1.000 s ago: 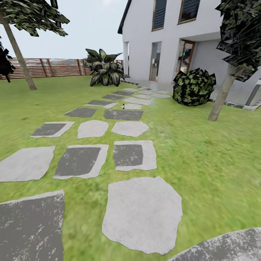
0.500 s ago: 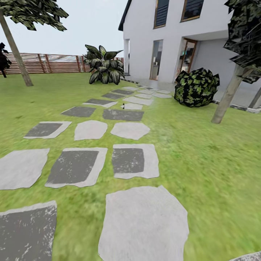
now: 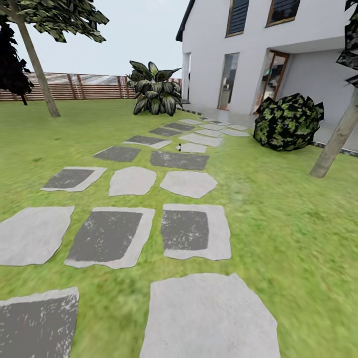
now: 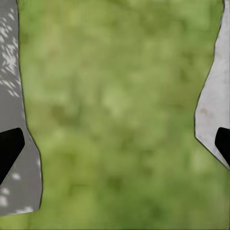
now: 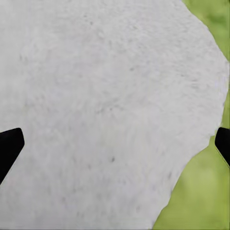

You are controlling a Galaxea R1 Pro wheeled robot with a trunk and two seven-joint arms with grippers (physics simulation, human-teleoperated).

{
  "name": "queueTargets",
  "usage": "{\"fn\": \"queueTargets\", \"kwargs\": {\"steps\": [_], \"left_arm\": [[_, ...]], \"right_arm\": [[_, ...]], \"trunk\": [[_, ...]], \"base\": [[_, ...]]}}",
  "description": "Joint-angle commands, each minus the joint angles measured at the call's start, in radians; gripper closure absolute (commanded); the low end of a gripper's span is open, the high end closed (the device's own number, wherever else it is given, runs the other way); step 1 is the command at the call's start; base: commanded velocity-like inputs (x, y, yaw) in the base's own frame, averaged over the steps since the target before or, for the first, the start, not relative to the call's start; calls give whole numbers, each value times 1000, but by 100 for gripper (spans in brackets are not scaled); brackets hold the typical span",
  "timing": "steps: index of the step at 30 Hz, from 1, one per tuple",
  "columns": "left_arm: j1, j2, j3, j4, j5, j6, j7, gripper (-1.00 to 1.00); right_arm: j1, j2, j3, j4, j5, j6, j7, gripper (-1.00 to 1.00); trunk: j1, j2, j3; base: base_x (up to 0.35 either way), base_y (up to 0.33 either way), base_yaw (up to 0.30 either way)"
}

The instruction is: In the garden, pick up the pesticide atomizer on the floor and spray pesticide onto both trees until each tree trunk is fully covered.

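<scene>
While I drive across the lawn, this is what each camera gives me.

Head view, path: pale and dark stepping stones (image 3: 185,229) run over the grass (image 3: 293,233) toward the house (image 3: 258,54).
Head view, atomizer: I take the tiny dark thing with a pale base at the edge of a far stone, well ahead of me, to be the atomizer (image 3: 178,146); too small to be sure.
Head view, trees: one trunk (image 3: 41,74) leans up at the far left by the fence (image 3: 94,87); the other trunk (image 3: 335,141) stands at the right, just past the bush (image 3: 288,122). I see no pale specks on either.
Head view, other plants: a black tree (image 3: 12,62) sits beside the left trunk, and a broad-leaved plant (image 3: 155,90) by the house corner.

Left wrist view, fingers: the left fingers (image 4: 10,151) show as dark tips wide apart over grass between two stones, released, holding nothing.

Right wrist view, fingers: the right fingers (image 5: 9,146) are spread the same way over a pale stone (image 5: 105,110), also bare.

Progress: nothing done, as I judge it. The drive to the atomizer, the pickup and both trunks are all left.
</scene>
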Motion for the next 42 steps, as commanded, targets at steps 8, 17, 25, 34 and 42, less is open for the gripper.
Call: {"fn": "queueTargets", "kwargs": {"steps": [8,17,25,34,42], "left_arm": [[-1,0,-2,1,7,-3,1,-100],[-1,0,-2,1,7,-3,0,-100],[0,0,-3,1,7,-3,0,-100],[-1,0,-2,1,7,-3,0,-100],[-1,0,-2,1,7,-3,0,-100]], "right_arm": [[0,0,0,1,3,-3,0,-100],[0,0,0,1,3,-3,0,-100],[0,0,0,1,3,-2,0,-100],[0,0,0,1,3,-3,0,-100],[0,0,0,1,3,-3,0,-100]], "trunk": [[0,0,-1],[0,0,-1],[0,0,-1],[0,0,-1],[0,0,-1]], "base": [[339,0,3],[339,0,0],[339,0,0],[339,0,0],[339,0,0]]}}
